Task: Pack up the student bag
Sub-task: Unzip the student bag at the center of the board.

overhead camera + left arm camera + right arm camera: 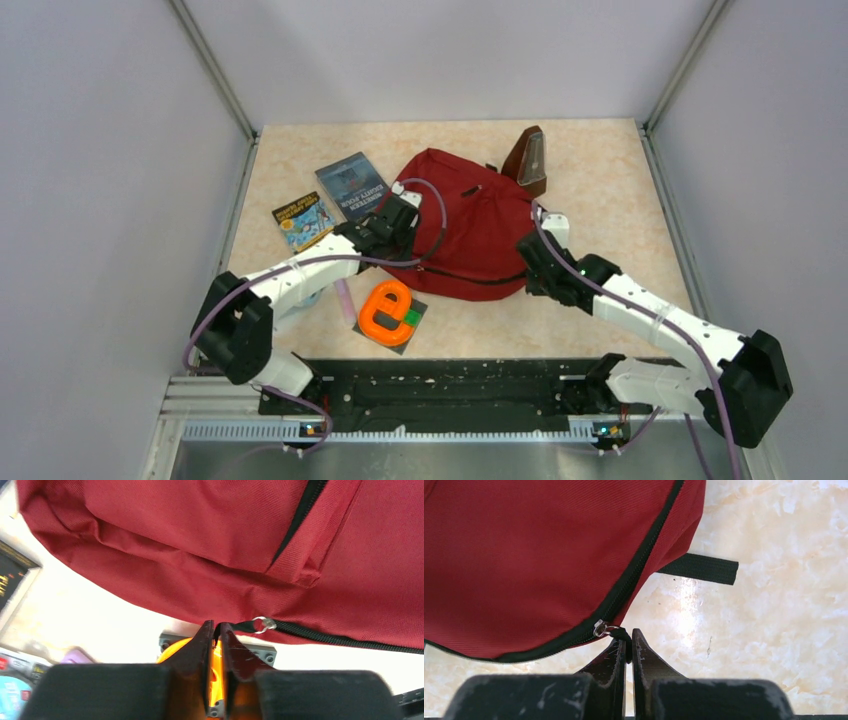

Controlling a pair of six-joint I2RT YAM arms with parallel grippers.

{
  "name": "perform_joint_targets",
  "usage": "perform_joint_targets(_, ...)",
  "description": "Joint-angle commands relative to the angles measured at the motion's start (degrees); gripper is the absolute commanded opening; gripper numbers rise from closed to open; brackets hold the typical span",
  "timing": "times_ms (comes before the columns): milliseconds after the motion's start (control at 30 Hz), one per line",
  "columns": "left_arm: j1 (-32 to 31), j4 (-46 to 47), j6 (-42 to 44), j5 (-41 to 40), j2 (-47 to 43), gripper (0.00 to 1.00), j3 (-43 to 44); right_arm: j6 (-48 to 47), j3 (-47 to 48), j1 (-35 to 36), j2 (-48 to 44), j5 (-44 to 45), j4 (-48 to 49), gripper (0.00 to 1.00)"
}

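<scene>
Left gripper (216, 630) slightly open at one black zipper pull, right gripper (629, 639) — pinched tight on another of the dark red fabric backpack (470, 225). Draw apart along the zipper track (640, 562) — slowly.

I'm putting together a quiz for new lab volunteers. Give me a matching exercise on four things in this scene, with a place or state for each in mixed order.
Things:
1 metronome
2 orange letter
3 dark book
4 right gripper

Places or states:
a shut on a zipper pull of the bag
b upright by the bag's far right side
c lying flat, left of the bag
d on a grey plate, near side of the bag

Pairs: 1-b, 2-d, 3-c, 4-a
</scene>
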Motion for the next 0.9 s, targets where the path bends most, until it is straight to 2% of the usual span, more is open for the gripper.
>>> perform_joint_targets(0, 0.74, -2.98, 5.93, -0.46, -2.83, 0.25, 3.52, -3.60, -0.54, -0.84, -1.16, -0.68, 2.06, 0.00)
perform_joint_targets(67, 0.64, -1.57, 6.43, 1.68, -4.93, 0.46, 3.75, -4.18, -0.77, -0.89, -1.69, -1.61, 2.83, 0.00)
perform_joint_targets(133, 0.59, 1.01, 6.97, 4.22, -7.99, 0.57, 3.47, -4.67, -1.29, -0.84, -2.70, -2.39, 3.37, 0.00)
perform_joint_targets(233, 0.39, 7.25, 6.94, 8.26, -12.62, 0.65, 2.38, -5.15, -2.11, -0.86, -4.58, -3.18, 4.26, 0.00)
perform_joint_targets(267, 0.30, 9.84, 6.51, 10.87, -14.16, 0.76, 1.81, -5.16, -2.49, -0.84, -5.23, -3.55, 4.51, 0.00)
perform_joint_targets(300, 0.11, 13.16, 5.80, 12.86, -14.93, 0.78, 1.16, -5.08, -2.70, -0.84, -5.81, -3.80, 4.92, 0.00)
perform_joint_targets(400, -0.75, 19.41, 3.46, 19.45, -14.52, 0.79, 0.09, -4.61, -3.02, -0.87, -6.53, -4.07, 5.87, 0.00)
perform_joint_targets(533, -4.12, 22.45, 1.29, 24.65, -9.88, 0.80, 1.18, -3.39, -2.65, -0.90, -6.05, -4.10, 6.57, 0.00)
perform_joint_targets(733, -11.31, 31.59, -0.57, 27.41, -3.48, 0.80, 1.97, -2.35, -2.15, -0.88, -5.10, -4.40, 7.70, 0.00)
perform_joint_targets(867, -14.40, 32.99, -0.94, 29.63, 3.04, 0.80, 5.49, -1.90, -1.93, -0.84, -3.95, -5.07, 8.34, 0.00)
